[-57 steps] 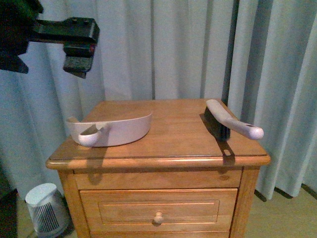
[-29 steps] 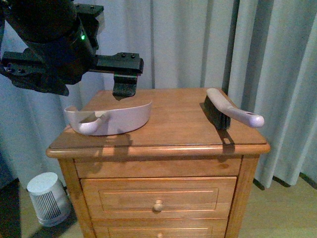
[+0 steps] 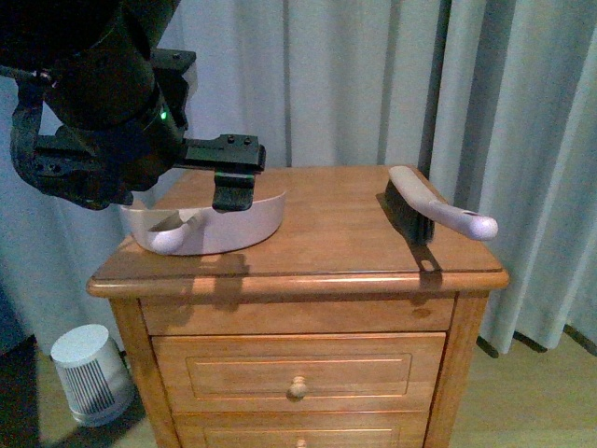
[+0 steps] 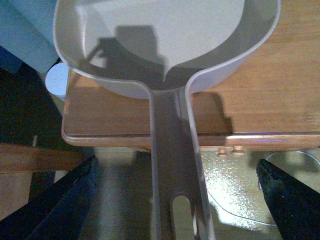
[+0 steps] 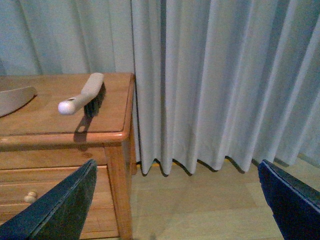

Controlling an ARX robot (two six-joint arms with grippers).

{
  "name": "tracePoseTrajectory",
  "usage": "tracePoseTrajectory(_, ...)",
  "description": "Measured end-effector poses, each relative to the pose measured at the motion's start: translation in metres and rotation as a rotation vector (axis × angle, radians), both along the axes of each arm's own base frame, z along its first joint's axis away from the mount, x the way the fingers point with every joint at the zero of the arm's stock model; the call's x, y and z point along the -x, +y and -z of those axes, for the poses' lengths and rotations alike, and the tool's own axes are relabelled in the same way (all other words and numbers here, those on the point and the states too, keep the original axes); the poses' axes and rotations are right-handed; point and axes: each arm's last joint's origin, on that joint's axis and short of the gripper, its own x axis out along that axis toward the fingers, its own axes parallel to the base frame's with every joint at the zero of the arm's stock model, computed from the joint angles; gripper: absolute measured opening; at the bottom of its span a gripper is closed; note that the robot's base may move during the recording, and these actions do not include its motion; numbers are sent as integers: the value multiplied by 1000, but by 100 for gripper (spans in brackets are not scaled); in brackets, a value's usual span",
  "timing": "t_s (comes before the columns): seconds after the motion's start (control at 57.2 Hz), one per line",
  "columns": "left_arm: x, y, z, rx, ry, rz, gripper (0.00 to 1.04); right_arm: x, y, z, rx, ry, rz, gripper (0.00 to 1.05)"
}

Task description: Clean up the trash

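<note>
I list left end effector, spread wide, over dustpan by counter's left edge; right end effector likewise spread.

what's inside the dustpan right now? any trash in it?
Left wrist view: dustpan floor shows only a shadow, no trash visible. Its front edge runs out of frame; in the front view its wall hides the inside.

I find no writing, label, brand or number to read on the dustpan, the brush or the cabinet
</note>
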Motion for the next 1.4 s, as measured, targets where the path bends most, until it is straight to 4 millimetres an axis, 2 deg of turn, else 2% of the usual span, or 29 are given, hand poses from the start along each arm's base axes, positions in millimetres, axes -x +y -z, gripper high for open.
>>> tracePoseTrajectory(0.192, -4, 3, 15, -4, 22, -1, 97, 0, 0, 0, 0, 0, 0, 97)
tracePoseTrajectory(0.49, -4, 3, 26, -2, 20, 20, 97, 0, 0, 0, 0, 0, 0, 97)
tracePoseTrajectory(0.962, -3, 4, 33, -26, 11, 40, 97, 0, 0, 0, 0, 0, 0, 97)
tracePoseTrajectory(1.085, -4, 4, 33, -32, 9, 48, 72, 0, 0, 0, 0, 0, 0, 97)
tracePoseTrajectory(1.312, -4, 5, 33, -37, 5, 48, 35, 0, 0, 0, 0, 0, 0, 97)
tracePoseTrajectory(1.399, -5, 6, 33, -37, 5, 49, 29, 0, 0, 0, 0, 0, 0, 97)
